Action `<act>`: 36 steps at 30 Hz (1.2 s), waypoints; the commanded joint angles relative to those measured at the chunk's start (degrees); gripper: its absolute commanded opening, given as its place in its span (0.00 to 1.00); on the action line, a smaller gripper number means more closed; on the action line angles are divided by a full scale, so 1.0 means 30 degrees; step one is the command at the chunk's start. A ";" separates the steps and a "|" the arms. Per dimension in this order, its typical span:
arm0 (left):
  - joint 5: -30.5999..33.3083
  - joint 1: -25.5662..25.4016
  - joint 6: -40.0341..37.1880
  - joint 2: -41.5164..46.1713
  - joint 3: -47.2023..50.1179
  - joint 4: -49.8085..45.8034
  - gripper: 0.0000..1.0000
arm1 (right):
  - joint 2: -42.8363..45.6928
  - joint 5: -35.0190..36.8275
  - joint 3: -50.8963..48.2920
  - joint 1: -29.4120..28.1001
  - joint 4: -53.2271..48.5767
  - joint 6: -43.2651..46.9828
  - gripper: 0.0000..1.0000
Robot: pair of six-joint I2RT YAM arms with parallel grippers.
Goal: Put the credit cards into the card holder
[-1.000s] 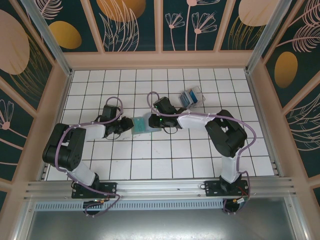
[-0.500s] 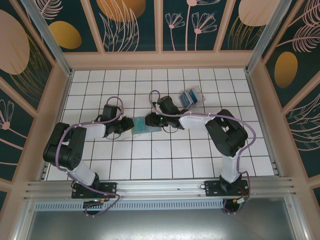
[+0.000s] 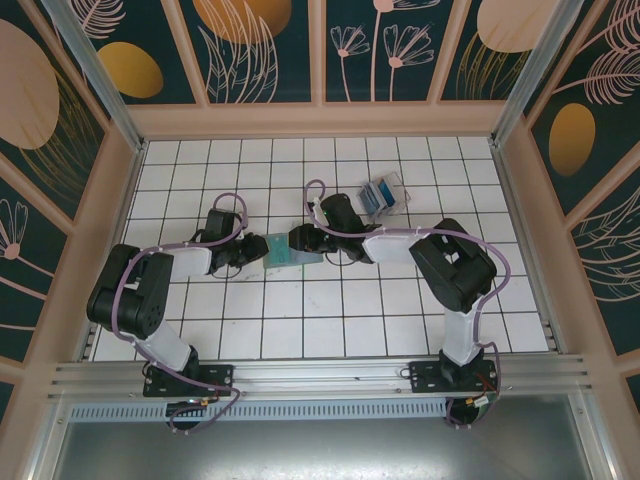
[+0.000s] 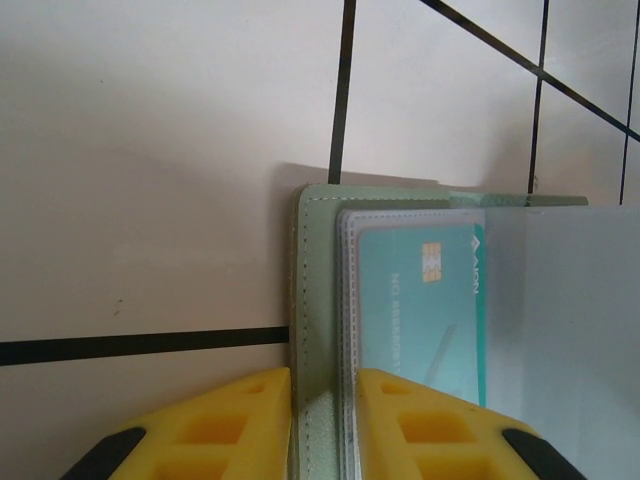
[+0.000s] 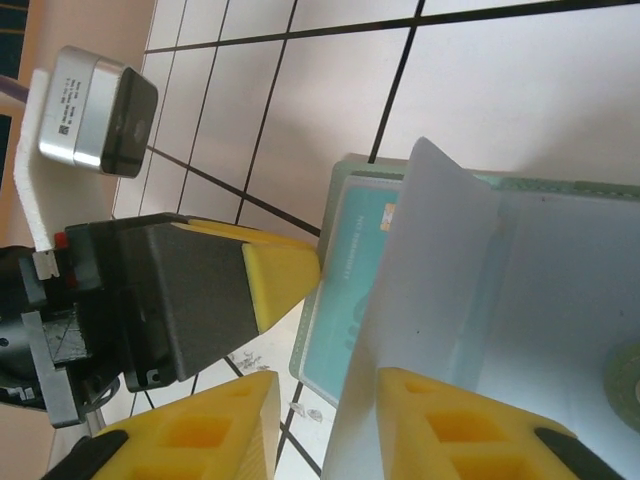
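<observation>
**Card insert: holder straddled, feed flat**

My left gripper (image 4: 325,385) is part open astride the left edge of the card holder (image 4: 318,270), mid-table. My right gripper (image 5: 325,390) straddles a pale sheet (image 5: 440,260) over the pockets; whether it is gripped I cannot tell. A teal card (image 4: 420,310) sits pocketed. I'd slide flat along the pocket mouth. The two grippers are near each other, so small moves. The credit cards (image 3: 383,193) lie a little right of centre, toward the back, just behind my right gripper.

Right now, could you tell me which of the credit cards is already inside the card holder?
The teal card with the gold chip, in the card holder's clear pocket; the other cards lie piled on the tiles apart from it.
</observation>
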State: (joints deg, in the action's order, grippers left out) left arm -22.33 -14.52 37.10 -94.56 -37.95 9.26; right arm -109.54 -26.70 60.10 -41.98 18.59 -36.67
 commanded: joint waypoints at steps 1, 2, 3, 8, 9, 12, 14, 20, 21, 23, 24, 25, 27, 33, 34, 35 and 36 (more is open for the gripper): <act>-0.0435 0.0124 -0.0258 -0.0354 -0.0239 0.0289 0.26 | 0.0219 -0.0012 0.0302 -0.0065 0.0299 -0.0004 0.25; -0.0465 0.0112 -0.0227 -0.0354 -0.0268 0.0333 0.25 | 0.0184 -0.0076 0.0388 -0.0063 0.0264 0.0061 0.23; -0.0479 0.0106 -0.0237 -0.0348 -0.0291 0.0338 0.25 | 0.0129 -0.0148 0.0339 -0.0099 0.0375 0.0063 0.22; -0.0494 0.0121 -0.0298 -0.0412 -0.0298 0.0283 0.25 | -0.0054 -0.0655 0.0301 -0.0099 0.0662 -0.0025 0.21; -0.0510 0.0109 -0.0286 -0.0411 -0.0276 0.0306 0.25 | -0.0124 -0.0813 0.0286 -0.0099 0.0809 -0.0053 0.21; -0.0585 0.0111 -0.0307 -0.0468 -0.0209 0.0312 0.25 | -0.0321 -0.1094 0.0316 -0.0096 0.1037 -0.0193 0.21; -0.0556 0.0117 -0.0312 -0.0442 -0.0139 0.0313 0.26 | -0.0427 -0.1342 0.0409 -0.0100 0.1146 -0.0255 0.21; -0.0585 0.0121 -0.0326 -0.0471 -0.0250 0.0330 0.26 | -0.0732 -0.1472 0.0719 -0.0202 0.0985 -0.0253 0.19; -0.0584 0.0119 -0.0326 -0.0471 -0.0264 0.0368 0.26 | -0.0784 -0.1444 0.0787 -0.0209 0.0876 -0.0233 0.16; -0.0610 0.0106 -0.0356 -0.0523 -0.0291 0.0344 0.26 | -0.0843 -0.1208 0.0827 -0.0246 0.0602 -0.0123 0.16; -0.0628 0.0105 -0.0356 -0.0558 -0.0316 0.0342 0.26 | -0.0860 -0.1043 0.0827 -0.0273 0.0445 -0.0044 0.16; -0.0665 0.0102 -0.0356 -0.0580 -0.0352 0.0341 0.26 | -0.0842 -0.1003 0.0821 -0.0289 0.0396 0.0046 0.15; -0.0687 0.0118 -0.0348 -0.0615 -0.0327 0.0364 0.26 | -0.0775 -0.0952 0.0740 -0.0363 0.0425 0.0107 0.14; -0.0722 0.0112 -0.0378 -0.0594 -0.0415 0.0258 0.26 | -0.0836 -0.0654 0.0914 -0.0510 0.0128 0.0338 0.09; -0.0690 0.0101 -0.0407 -0.0591 -0.0435 0.0211 0.26 | -0.0846 -0.0644 0.0915 -0.0525 0.0139 0.0352 0.09; -0.0725 0.0112 -0.0414 -0.0586 -0.0473 0.0154 0.26 | -0.0868 -0.0651 0.0915 -0.0511 0.0159 0.0356 0.09; -0.0725 0.0112 -0.0442 -0.0559 -0.0501 0.0110 0.26 | -0.0883 -0.0666 0.0915 -0.0510 0.0144 0.0356 0.08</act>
State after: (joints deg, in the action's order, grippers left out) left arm -23.64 -14.31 37.08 -95.37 -38.11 9.80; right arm -111.24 -29.43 60.99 -43.18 19.29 -36.40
